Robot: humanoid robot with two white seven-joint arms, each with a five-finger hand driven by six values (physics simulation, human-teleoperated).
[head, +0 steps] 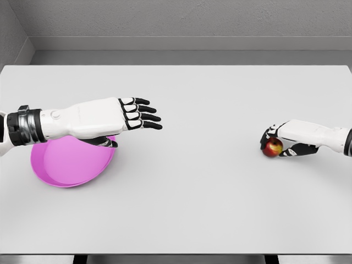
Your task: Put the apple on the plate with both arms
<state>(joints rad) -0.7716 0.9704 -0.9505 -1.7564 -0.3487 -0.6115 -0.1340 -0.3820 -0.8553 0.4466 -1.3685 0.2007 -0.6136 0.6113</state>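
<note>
grey-walled room, white table (192,209); right hand (286,140) seemingly grips apple (273,147).

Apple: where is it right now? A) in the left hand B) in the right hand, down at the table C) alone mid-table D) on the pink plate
B: the right hand is curled around the apple low at the table's right side, far from the pink plate under the left hand.

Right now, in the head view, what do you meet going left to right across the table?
Pink plate → left hand, fingers spread, reaching over the plate's right rim → bare stretch of white table → apple → right hand wrapped around the apple.
</note>
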